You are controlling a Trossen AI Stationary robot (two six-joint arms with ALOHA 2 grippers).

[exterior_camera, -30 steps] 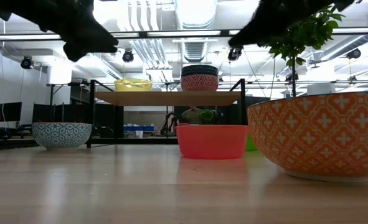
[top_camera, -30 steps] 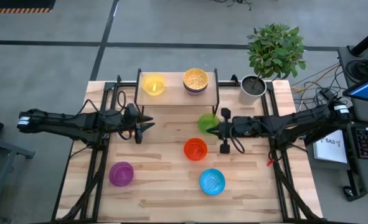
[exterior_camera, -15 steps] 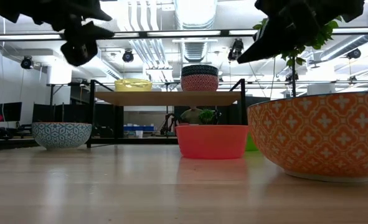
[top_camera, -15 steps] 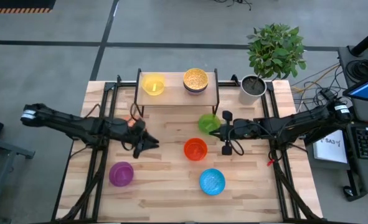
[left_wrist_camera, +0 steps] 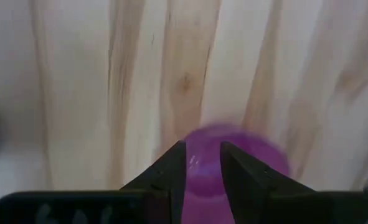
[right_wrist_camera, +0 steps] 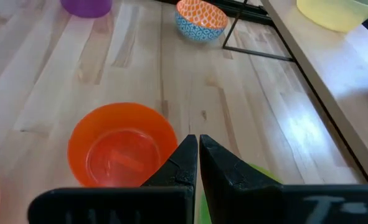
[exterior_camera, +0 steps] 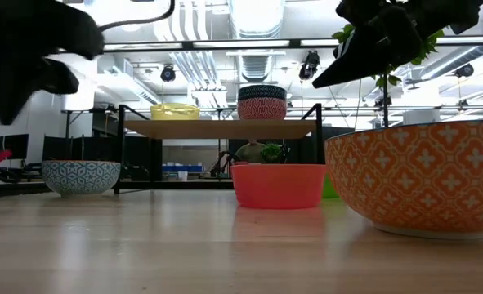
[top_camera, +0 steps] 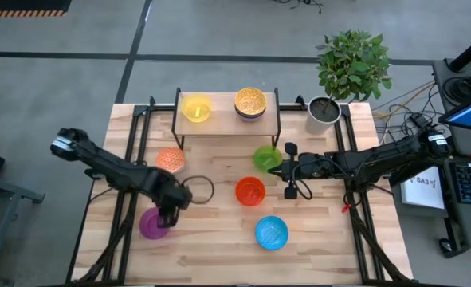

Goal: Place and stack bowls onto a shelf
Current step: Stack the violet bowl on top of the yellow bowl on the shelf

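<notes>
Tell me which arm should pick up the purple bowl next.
Left. The left gripper hovers right over the purple bowl, which shows in its wrist view; the right gripper sits across the table by the green bowl.

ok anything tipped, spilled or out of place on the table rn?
Nothing stands out. Every bowl in view sits upright, none tipped or spilled. On the shelf, the yellow bowl and a short stack sit level. The left gripper is over the purple bowl; the right gripper is by the green bowl.

8 bowls (top_camera: 249,190), 1 shelf (top_camera: 223,118), 1 plant pot (top_camera: 323,111), 2 arms (top_camera: 115,168)
</notes>
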